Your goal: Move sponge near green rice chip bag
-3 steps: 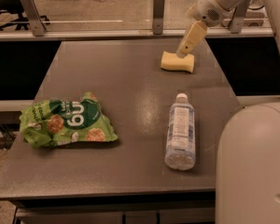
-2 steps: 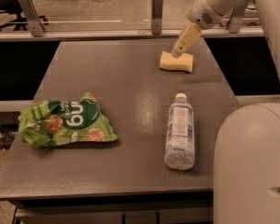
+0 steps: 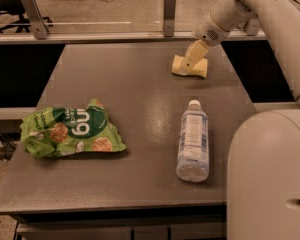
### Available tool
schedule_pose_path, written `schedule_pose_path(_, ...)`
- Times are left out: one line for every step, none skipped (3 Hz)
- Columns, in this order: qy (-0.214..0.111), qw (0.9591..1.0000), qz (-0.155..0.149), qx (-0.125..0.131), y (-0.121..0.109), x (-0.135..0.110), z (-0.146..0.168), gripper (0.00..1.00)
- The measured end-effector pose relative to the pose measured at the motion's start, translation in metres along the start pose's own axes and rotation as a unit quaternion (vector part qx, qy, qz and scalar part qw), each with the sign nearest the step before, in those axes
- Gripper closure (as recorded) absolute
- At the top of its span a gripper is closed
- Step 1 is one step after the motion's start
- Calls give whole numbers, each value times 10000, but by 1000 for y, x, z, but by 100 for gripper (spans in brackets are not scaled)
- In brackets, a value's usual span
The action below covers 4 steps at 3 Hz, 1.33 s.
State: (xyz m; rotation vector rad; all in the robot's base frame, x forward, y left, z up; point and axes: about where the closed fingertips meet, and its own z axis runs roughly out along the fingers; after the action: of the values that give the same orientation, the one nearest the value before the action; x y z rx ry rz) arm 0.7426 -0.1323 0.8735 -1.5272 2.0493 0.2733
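The pale yellow sponge (image 3: 200, 69) lies flat at the far right of the grey table (image 3: 140, 99). My gripper (image 3: 187, 66) reaches down from the upper right, and its tip is at the sponge's left half, touching or just above it. The green rice chip bag (image 3: 70, 131) lies wrinkled near the table's front left edge, far from the sponge.
A clear plastic water bottle (image 3: 193, 140) lies on its side at the right front, between the sponge and the near edge. My white arm and base (image 3: 270, 174) fill the right side. A rail with posts (image 3: 169, 6) runs behind the table.
My gripper has moved a little to the left and down, from the sponge's right side to over its left half. The sponge, bag and bottle have not moved.
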Motion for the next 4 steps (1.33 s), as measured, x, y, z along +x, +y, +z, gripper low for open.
schedule_pose_path(73,9994,148,-300,15,11,18,0)
schedule_pose_path(97,9987,184,-459,24,17,28,18)
schedule_pose_path(16,9986,193,-502,28,19,27,42)
schedule_pose_path(-216,9984,97,-508,30,11,17,65)
